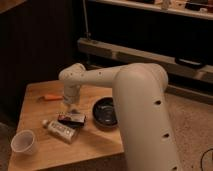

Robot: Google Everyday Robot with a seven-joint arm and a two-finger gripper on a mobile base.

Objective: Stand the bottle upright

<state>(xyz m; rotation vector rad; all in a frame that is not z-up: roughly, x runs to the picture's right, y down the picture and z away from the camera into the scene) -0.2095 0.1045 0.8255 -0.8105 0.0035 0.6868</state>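
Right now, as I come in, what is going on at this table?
A one-armed robot is working over a wooden table. Its gripper hangs open, pointing down, just above the flat dark box, and it holds nothing. The bottle lies on its side in front of that box, not yet stood up. A white cup stands near the table's front corner, and a black bowl sits beside the box.

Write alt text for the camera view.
A small pale bottle lies on its side on a wooden table, beside a flat dark box. The robot's open gripper hangs above the box; a white cup and dark bowl sit nearby.
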